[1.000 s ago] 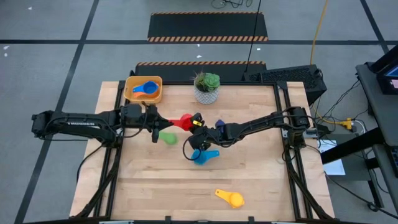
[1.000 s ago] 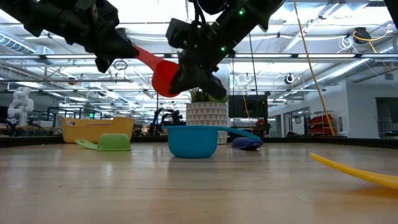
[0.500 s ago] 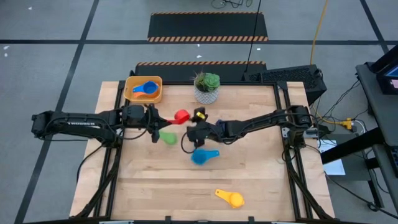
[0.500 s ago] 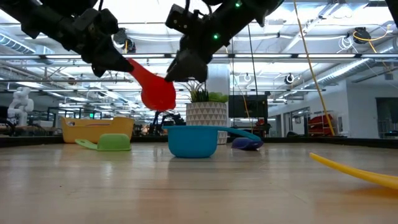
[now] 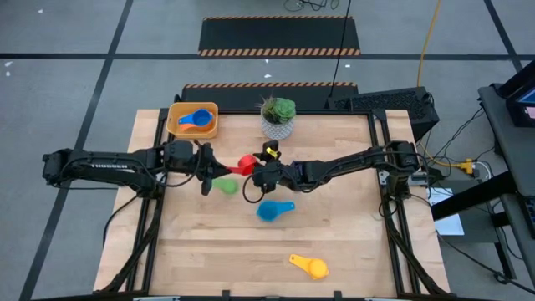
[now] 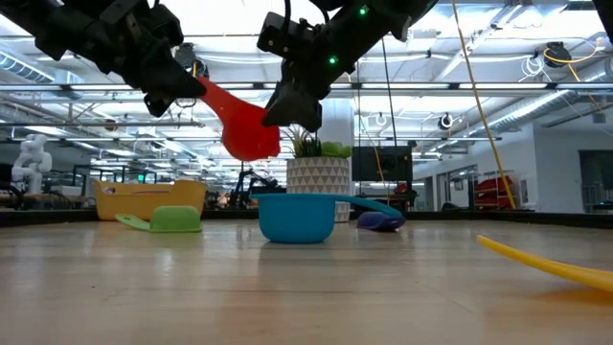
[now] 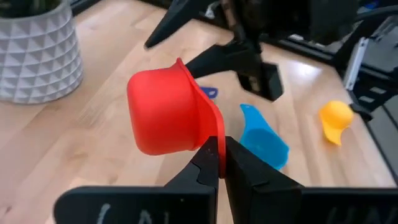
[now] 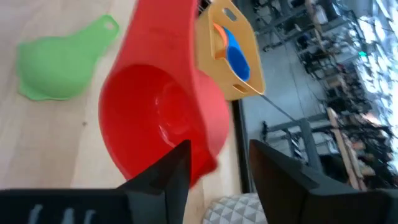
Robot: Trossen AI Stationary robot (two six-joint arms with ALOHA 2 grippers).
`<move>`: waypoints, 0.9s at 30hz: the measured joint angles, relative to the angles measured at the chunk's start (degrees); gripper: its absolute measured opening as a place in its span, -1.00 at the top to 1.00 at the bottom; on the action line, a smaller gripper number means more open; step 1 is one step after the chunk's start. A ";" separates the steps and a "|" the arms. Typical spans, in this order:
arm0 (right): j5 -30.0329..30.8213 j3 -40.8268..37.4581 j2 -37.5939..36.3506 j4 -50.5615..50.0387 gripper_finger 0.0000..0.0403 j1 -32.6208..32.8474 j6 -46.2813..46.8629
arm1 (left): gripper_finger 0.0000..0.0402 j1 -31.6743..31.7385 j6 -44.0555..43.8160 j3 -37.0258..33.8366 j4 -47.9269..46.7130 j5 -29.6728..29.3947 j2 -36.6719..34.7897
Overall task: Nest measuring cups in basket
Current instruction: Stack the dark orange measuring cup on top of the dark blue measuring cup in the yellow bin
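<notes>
My left pincer [image 5: 219, 166] is clamped on the handle of the small red plastic measuring cup [image 5: 246, 164], holding it in the air just left of frame centre. My right pincer [image 5: 257, 174] sits beside the cup's bowl with its fingers [image 8: 163, 177] spread apart — not gripping. On the wooden worktop [image 5: 334, 242] lie a green cup [image 5: 225, 185], a light blue cup [image 5: 271, 210] and a yellow cup [image 5: 311, 266] at lower centre. The yellow-orange plastic basket [image 5: 176, 111] at upper left holds a blue cup [image 5: 197, 119].
</notes>
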 joint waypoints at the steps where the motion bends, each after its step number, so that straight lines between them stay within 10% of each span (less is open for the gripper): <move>1: -0.78 0.00 0.00 -0.05 0.27 0.00 0.00 | 0.93 -0.15 -0.01 0.00 0.26 0.18 0.00; 12: -0.46 -0.02 0.07 0.35 0.90 0.04 0.24 | 0.91 -0.43 1.03 0.02 0.14 1.73 0.02; 18: -0.49 0.02 0.04 1.26 0.90 0.02 0.80 | 0.91 -0.48 3.07 0.02 0.24 1.50 0.04; 27: 4.67 -0.11 0.07 1.03 0.96 -0.12 3.09 | 0.13 -3.71 4.58 1.08 -0.47 -10.66 -1.01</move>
